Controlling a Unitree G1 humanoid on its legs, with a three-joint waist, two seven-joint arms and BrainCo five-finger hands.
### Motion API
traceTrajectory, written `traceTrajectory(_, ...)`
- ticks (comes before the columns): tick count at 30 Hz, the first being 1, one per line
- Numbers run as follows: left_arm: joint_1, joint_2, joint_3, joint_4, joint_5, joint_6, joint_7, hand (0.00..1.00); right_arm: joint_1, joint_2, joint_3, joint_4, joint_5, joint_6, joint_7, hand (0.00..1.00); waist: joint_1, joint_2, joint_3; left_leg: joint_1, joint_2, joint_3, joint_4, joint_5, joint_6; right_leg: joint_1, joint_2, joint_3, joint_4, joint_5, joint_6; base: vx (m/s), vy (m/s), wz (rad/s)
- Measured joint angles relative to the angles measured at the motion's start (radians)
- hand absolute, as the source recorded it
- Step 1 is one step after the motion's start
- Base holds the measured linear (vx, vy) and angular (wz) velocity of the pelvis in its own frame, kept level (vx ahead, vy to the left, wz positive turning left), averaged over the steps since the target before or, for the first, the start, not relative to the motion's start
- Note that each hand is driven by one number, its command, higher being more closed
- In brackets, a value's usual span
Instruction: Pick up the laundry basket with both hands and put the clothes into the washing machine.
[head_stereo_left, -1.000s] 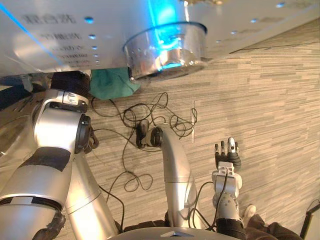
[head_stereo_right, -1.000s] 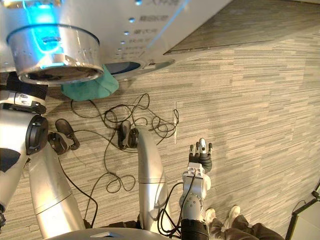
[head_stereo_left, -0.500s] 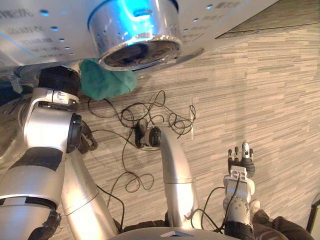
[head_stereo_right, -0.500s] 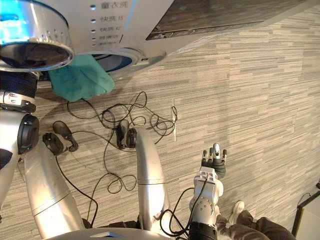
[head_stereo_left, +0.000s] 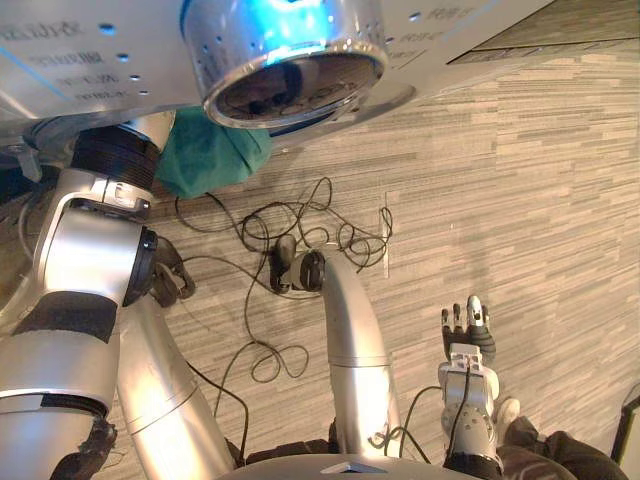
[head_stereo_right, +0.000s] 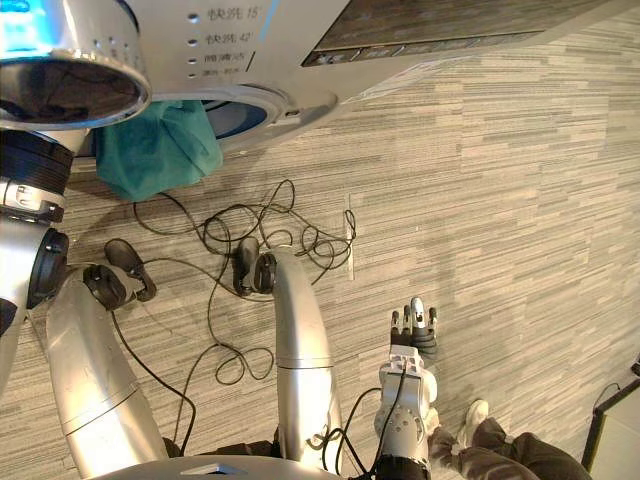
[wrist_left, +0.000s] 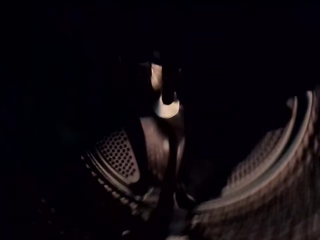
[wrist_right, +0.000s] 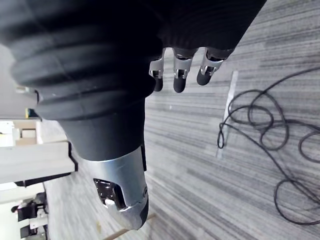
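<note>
- Washing machine (head_stereo_right: 280, 30): the left hand (head_stereo_left: 113, 160) is inside its drum (wrist_left: 116, 156); grip cannot be told.
- Teal garment (head_stereo_left: 212, 160): hangs at the drum mouth, just beside the left hand.
- Right hand (head_stereo_left: 468, 338): well apart, over the floor (head_stereo_left: 540, 200), fingers relaxed, empty.

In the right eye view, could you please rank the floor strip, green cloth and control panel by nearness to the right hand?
1. Floor strip, ahead of the right hand.
2. Green cloth, at washer opening.
3. Control panel, beyond cloth.
</note>
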Motion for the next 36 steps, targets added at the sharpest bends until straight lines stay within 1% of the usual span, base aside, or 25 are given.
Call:
traceTrajectory(1, -0.006, -0.003, -0.005, 0.001, 0.052, 0.015, -0.001, 0.00, 0.000, 0.002, -0.004, -0.001, 0.000, 0.000, 0.004, 0.00, 0.001, 0.000, 0.000, -0.004, 0.000, -0.002, 0.000, 0.002, 0.002, -0.001, 0.000, -0.003, -0.001, 0.000, 0.000, 0.02, -0.029, 0.05)
traceTrajectory(2, -0.011, -0.028, 0.003, 0.003, 0.141, 0.040, -0.009, 0.00, -0.005, 0.011, -0.022, -0.001, 0.015, -0.003, 0.006, 0.00, 0.006, 0.000, 0.000, -0.009, 0.000, -0.005, 0.000, 0.004, 0.004, -0.001, -0.002, -0.007, -0.003, 0.000, 0.000, 0.02, -0.025, 0.03)
traceTrajectory(3, -0.011, -0.038, 0.014, 0.003, 0.180, 0.051, -0.006, 0.00, -0.007, 0.015, -0.028, -0.001, 0.021, -0.011, 0.005, 0.00, 0.009, 0.000, 0.000, -0.012, 0.000, -0.007, 0.000, 0.005, 0.005, -0.001, -0.002, -0.010, -0.005, 0.001, 0.000, 0.03, -0.025, 0.04)
traceTrajectory(4, -0.011, -0.074, 0.048, 0.004, 0.234, 0.072, 0.012, 0.00, -0.008, 0.019, -0.030, -0.006, 0.027, -0.026, 0.005, 0.00, 0.016, 0.000, 0.000, -0.018, -0.002, -0.010, -0.001, 0.006, 0.006, -0.001, -0.004, -0.014, -0.008, 0.001, -0.001, 0.02, -0.012, 0.04)
traceTrajectory(5, -0.011, -0.091, 0.069, 0.004, 0.236, 0.076, 0.029, 0.00, -0.009, 0.022, -0.030, -0.007, 0.029, -0.032, 0.005, 0.00, 0.018, 0.000, 0.000, -0.020, -0.003, -0.010, -0.001, 0.006, 0.007, -0.001, -0.006, -0.016, -0.008, 0.001, -0.001, 0.03, -0.014, 0.06)
traceTrajectory(7, -0.003, -0.147, 0.158, 0.004, 0.236, 0.081, 0.080, 0.00, -0.010, 0.030, -0.023, -0.027, 0.038, -0.047, 0.004, 0.00, 0.019, 0.000, 0.000, -0.024, -0.010, -0.014, -0.001, 0.008, 0.009, -0.001, -0.011, -0.020, -0.009, 0.001, -0.001, 0.04, -0.016, 0.06)
traceTrajectory(10, 0.042, -0.190, 0.263, 0.004, 0.218, 0.082, 0.130, 0.00, -0.016, 0.030, -0.022, -0.057, 0.037, -0.063, 0.004, 0.00, 0.022, 0.001, -0.001, -0.025, -0.013, -0.022, 0.000, 0.009, 0.011, 0.007, -0.012, -0.026, -0.013, 0.001, 0.000, 0.02, -0.012, 0.03)
traceTrajectory(13, 0.123, -0.211, 0.349, 0.001, 0.159, 0.080, 0.143, 0.00, -0.018, 0.030, -0.018, -0.066, 0.037, -0.067, 0.002, 0.00, 0.022, 0.001, -0.001, -0.018, -0.020, -0.026, -0.014, 0.014, 0.010, 0.021, -0.017, -0.035, -0.024, 0.001, 0.000, 0.02, -0.031, 0.10)
traceTrajectory(15, 0.213, -0.240, 0.414, -0.019, 0.055, 0.071, 0.162, 0.00, -0.020, 0.030, -0.013, -0.075, 0.036, -0.067, 0.001, 0.00, 0.024, 0.001, -0.001, 0.006, -0.039, -0.020, -0.040, 0.025, 0.005, 0.038, -0.032, -0.036, -0.033, 0.000, 0.000, 0.02, -0.049, 0.23)
traceTrajectory(16, 0.239, -0.248, 0.424, -0.044, 0.033, 0.069, 0.166, 0.00, -0.021, 0.030, -0.010, -0.076, 0.036, -0.067, 0.001, 0.00, 0.025, 0.001, -0.001, 0.012, -0.042, -0.018, -0.049, 0.030, 0.006, 0.044, -0.033, -0.037, -0.037, 0.000, 0.000, 0.01, -0.061, 0.25)
traceTrajectory(17, 0.304, -0.259, 0.424, -0.110, -0.015, 0.052, 0.179, 0.00, -0.026, 0.030, 0.007, -0.077, 0.035, -0.068, -0.001, 0.00, 0.027, 0.001, -0.001, 0.029, -0.049, -0.019, -0.063, 0.036, 0.003, 0.060, -0.037, -0.042, -0.045, 0.000, -0.001, 0.01, -0.066, 0.23)
traceTrajectory(18, 0.382, -0.284, 0.420, -0.205, -0.031, 0.028, 0.194, 0.00, -0.032, 0.029, 0.028, -0.077, 0.033, -0.069, -0.001, 0.00, 0.030, 0.002, -0.001, 0.050, -0.057, -0.017, -0.082, 0.045, -0.001, 0.080, -0.043, -0.045, -0.056, 0.000, -0.001, 0.02, -0.066, 0.23)
traceTrajectory(19, 0.420, -0.301, 0.415, -0.252, -0.029, 0.016, 0.204, 0.00, -0.036, 0.029, 0.034, -0.078, 0.031, -0.069, -0.002, 0.00, 0.034, 0.004, 0.000, 0.063, -0.062, -0.017, -0.093, 0.049, -0.003, 0.092, -0.046, -0.048, -0.063, 0.000, -0.001, 0.02, -0.068, 0.30)
traceTrajectory(20, 0.510, -0.342, 0.405, -0.343, -0.018, -0.008, 0.218, 0.00, -0.044, 0.029, 0.052, -0.079, 0.026, -0.082, -0.003, 0.00, 0.040, 0.012, -0.003, 0.089, -0.078, -0.017, -0.119, 0.058, -0.008, 0.116, -0.053, -0.050, -0.075, -0.001, -0.003, 0.03, -0.073, 0.35)
traceTrajectory(22, 0.640, -0.410, 0.338, -0.426, 0.023, -0.020, 0.220, 0.00, -0.062, 0.028, 0.073, -0.081, 0.018, -0.095, -0.004, 0.00, 0.053, 0.032, -0.002, 0.135, -0.094, -0.013, -0.154, 0.066, -0.017, 0.161, -0.066, -0.058, -0.094, -0.007, -0.006, 0.03, -0.083, 0.38)
traceTrajectory(24, 0.846, -0.528, 0.266, -0.534, 0.084, -0.037, 0.237, 0.00, -0.078, 0.028, 0.117, -0.083, 0.006, -0.112, -0.008, 0.00, 0.074, 0.058, -0.003, 0.193, -0.122, -0.012, -0.194, 0.076, -0.022, 0.213, -0.085, -0.063, -0.106, -0.019, -0.007, 0.02, -0.092, 0.37)
traceTrajectory(25, 0.893, -0.546, 0.241, -0.554, 0.095, -0.043, 0.235, 0.00, -0.083, 0.028, 0.128, -0.083, -0.012, -0.115, -0.009, 0.00, 0.083, 0.068, -0.002, 0.203, -0.125, -0.012, -0.202, 0.077, -0.023, 0.223, -0.088, -0.067, -0.108, -0.022, -0.006, 0.01, -0.082, 0.44)
traceTrajectory(26, 1.004, -0.569, 0.175, -0.603, 0.112, -0.051, 0.222, 0.00, -0.104, 0.028, 0.162, -0.083, -0.065, -0.125, -0.027, 0.00, 0.097, 0.090, -0.004, 0.218, -0.145, -0.018, -0.225, 0.089, -0.029, 0.240, -0.102, -0.077, -0.110, -0.032, -0.008, 0.00, -0.071, 0.38)
traceTrajectory(27, 1.044, -0.574, 0.150, -0.629, 0.113, -0.056, 0.214, 0.00, -0.114, 0.028, 0.173, -0.084, -0.099, -0.126, -0.031, 0.00, 0.100, 0.096, -0.005, 0.220, -0.151, -0.020, -0.234, 0.093, -0.030, 0.241, -0.106, -0.079, -0.110, -0.035, -0.007, -0.01, -0.095, 0.44)
traceTrajectory(29, 1.150, -0.573, 0.058, -0.705, 0.121, -0.085, 0.179, 0.00, -0.160, 0.028, 0.216, -0.084, -0.191, -0.127, -0.047, 0.00, 0.126, 0.120, 0.008, 0.232, -0.175, -0.032, -0.260, 0.115, -0.036, 0.258, -0.127, -0.096, -0.103, -0.047, -0.008, -0.02, -0.101, 0.42)
traceTrajectory(30, 1.174, -0.572, 0.033, -0.724, 0.121, -0.093, 0.162, 0.00, -0.173, 0.029, 0.226, -0.084, -0.219, -0.127, -0.051, 0.00, 0.131, 0.127, 0.012, 0.235, -0.181, -0.037, -0.264, 0.120, -0.038, 0.265, -0.133, -0.104, -0.101, -0.052, -0.010, -0.02, -0.098, 0.57)
traceTrajectory(32, 1.264, -0.546, -0.111, -0.795, 0.120, -0.132, 0.095, 0.00, -0.228, 0.028, 0.264, -0.082, -0.336, -0.133, -0.074, 0.00, 0.147, 0.142, 0.019, 0.241, -0.222, -0.058, -0.293, 0.141, -0.048, 0.279, -0.170, -0.131, -0.085, -0.075, -0.009, -0.02, -0.101, 0.64)
traceTrajectory(33, 1.277, -0.542, -0.146, -0.808, 0.120, -0.141, 0.079, 0.00, -0.243, 0.027, 0.268, -0.081, -0.357, -0.134, -0.079, 0.00, 0.153, 0.152, 0.025, 0.240, -0.227, -0.061, -0.295, 0.145, -0.049, 0.286, -0.174, -0.140, -0.083, -0.080, -0.009, -0.02, -0.094, 0.54)
traceTrajectory(34, 1.303, -0.531, -0.218, -0.832, 0.121, -0.158, 0.048, 0.00, -0.280, 0.023, 0.271, -0.069, -0.396, -0.135, -0.087, 0.00, 0.167, 0.166, 0.035, 0.240, -0.230, -0.068, -0.295, 0.152, -0.049, 0.295, -0.183, -0.152, -0.073, -0.091, -0.007, -0.03, -0.095, 0.47)
traceTrajectory(36, 1.344, -0.495, -0.326, -0.860, 0.131, -0.183, 0.006, 0.00, -0.380, -0.022, 0.305, 0.020, -0.448, -0.141, -0.098, 0.00, 0.175, 0.182, 0.047, 0.240, -0.253, -0.078, -0.293, 0.156, -0.052, 0.299, -0.207, -0.159, -0.050, -0.108, -0.005, -0.03, -0.080, 0.37)
